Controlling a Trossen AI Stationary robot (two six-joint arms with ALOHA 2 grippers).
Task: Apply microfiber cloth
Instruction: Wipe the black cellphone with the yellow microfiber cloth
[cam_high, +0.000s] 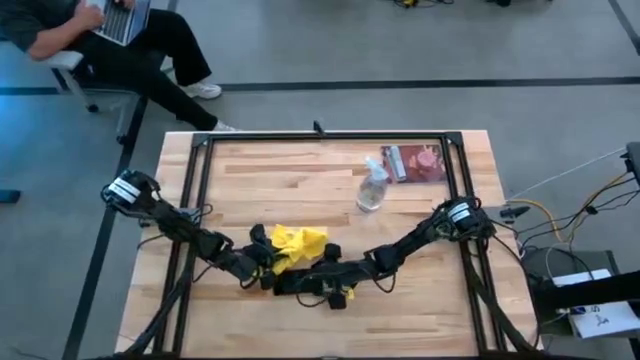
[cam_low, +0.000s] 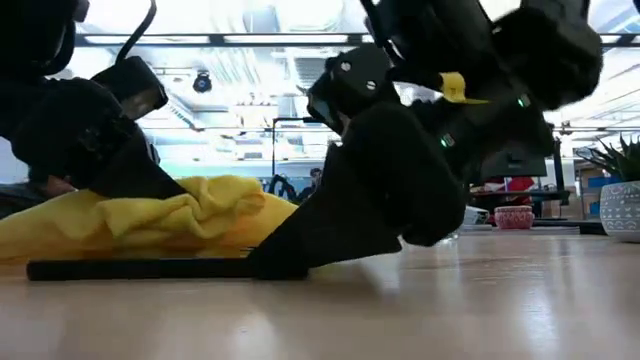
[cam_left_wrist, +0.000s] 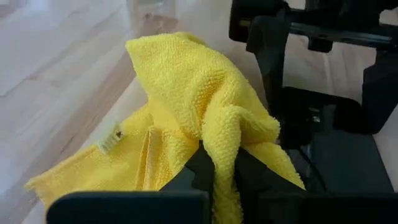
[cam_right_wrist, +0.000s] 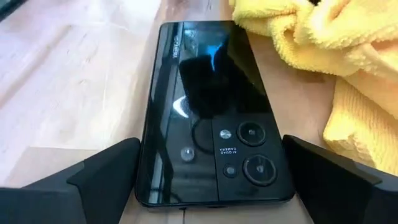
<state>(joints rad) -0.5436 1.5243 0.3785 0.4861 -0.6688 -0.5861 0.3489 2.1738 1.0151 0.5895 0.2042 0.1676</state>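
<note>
**Cloth pinched by left claw beside a phone braced by the right**

Microfiber cloth (cam_left_wrist: 199, 106), bright yellow and rumpled, lies near the front middle of the wooden table (cam_high: 300, 180), between the two arms. The left gripper (cam_left_wrist: 217, 171) is clenched on a raised fold of it; the rest of the fabric spills down in front of the fingers onto the wood. The right gripper (cam_right_wrist: 208, 180) sits low at the table, its fingers spread to either side of a black phone (cam_right_wrist: 208, 112) lying camera side up. Whether those fingers touch the phone's edges cannot be told. The cloth lies just beside the phone's far end.

From above, the arms cover part of the phone and part of the cloth. A clear spray bottle (cam_high: 373, 187) and a small reddish packet (cam_high: 413, 163) stand well apart, toward the far right of the table. A seated person (cam_high: 110, 45) with a laptop is cut off at the upper left.
</note>
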